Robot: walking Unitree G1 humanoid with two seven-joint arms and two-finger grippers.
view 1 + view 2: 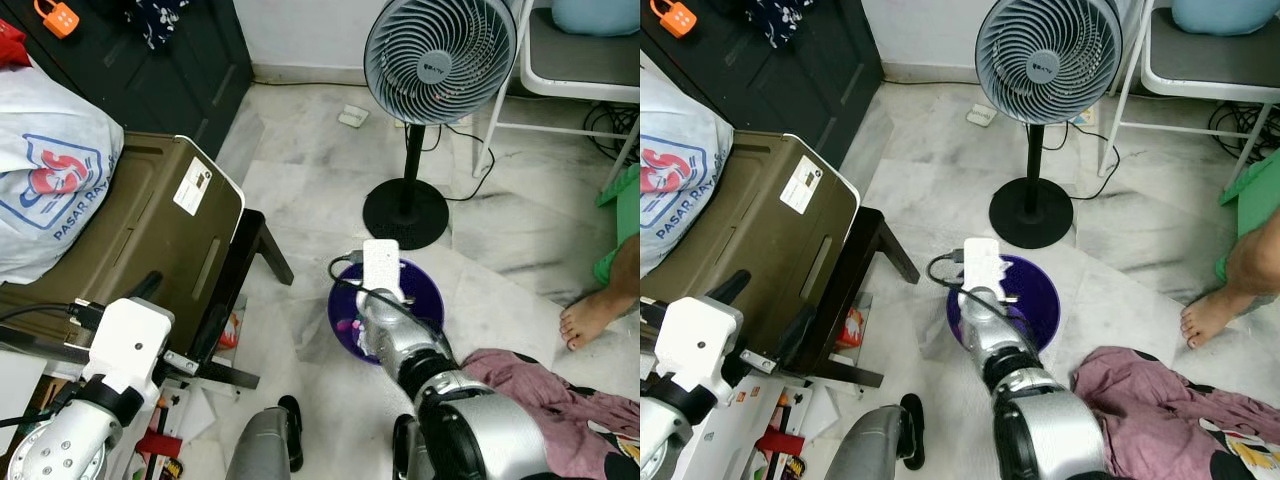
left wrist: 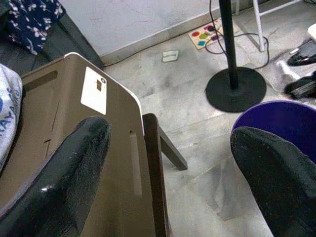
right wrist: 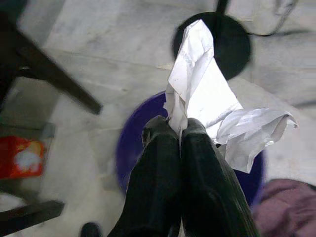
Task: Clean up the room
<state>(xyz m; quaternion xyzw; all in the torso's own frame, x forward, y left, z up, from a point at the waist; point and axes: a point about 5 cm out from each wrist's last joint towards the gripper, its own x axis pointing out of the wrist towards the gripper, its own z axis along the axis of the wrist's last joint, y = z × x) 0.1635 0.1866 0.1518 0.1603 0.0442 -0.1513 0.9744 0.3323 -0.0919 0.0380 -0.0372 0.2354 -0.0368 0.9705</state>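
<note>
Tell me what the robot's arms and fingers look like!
Both arms are shiny silver with ribbed black joints. Each wrist carries a white boxy block, and a black cable loops over the right one. The right end effector has two long, thick black fingers with rounded tips. The left end effector has the same kind of fat, matte black fingers.

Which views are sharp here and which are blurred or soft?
Both eye views are sharp and evenly lit, fan and purple bin crisp. Left wrist view: floor sharp, near fingers soft. Right wrist view: background smeared, the paper in the right claw fairly clear.
</note>
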